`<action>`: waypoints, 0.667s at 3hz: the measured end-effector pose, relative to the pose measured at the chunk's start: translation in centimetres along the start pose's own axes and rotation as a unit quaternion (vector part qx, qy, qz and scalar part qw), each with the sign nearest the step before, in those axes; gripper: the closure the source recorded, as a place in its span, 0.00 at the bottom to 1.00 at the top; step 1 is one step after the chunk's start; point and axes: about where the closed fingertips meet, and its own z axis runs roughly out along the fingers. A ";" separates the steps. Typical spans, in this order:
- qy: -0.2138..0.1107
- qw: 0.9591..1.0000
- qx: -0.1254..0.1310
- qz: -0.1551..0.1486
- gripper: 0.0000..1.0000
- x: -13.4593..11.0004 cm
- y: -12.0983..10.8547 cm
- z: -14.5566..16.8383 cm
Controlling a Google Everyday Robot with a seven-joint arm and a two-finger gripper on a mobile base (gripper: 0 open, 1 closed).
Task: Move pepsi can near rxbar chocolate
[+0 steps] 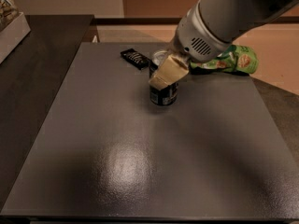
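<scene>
A small dark navy-blue pepsi can with a silver top and pale markings stands upright on the far half of the flat dark grey bench, a little left of the bench's middle line. The pincer reaches down onto it from the upper right and pinches the can. One cream-coloured finger lies slantwise across the near side of the can's upper half, and the other finger is hidden behind the can. Whether the can's base rests on the bench or sits just above it cannot be told.

The rxbar chocolate, a small flat black rectangular wrapped bar with faint white print, lies flat on the bench just beside the can, behind it and to its left. Its long side runs at a slant, and its right end comes close to the can's rim.

The big white and grey rounded arm fills the upper right corner. Partly behind it, a green crinkled snack bag lies near the bench's far right edge, well apart from the bar. A pale box sits on the dark counter at the far left.
</scene>
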 end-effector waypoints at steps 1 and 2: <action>-0.005 1.000 0.012 0.015 1.00 -2.3 -2.7 2.1; -0.003 1.000 0.013 0.022 1.00 -4.2 -4.7 4.7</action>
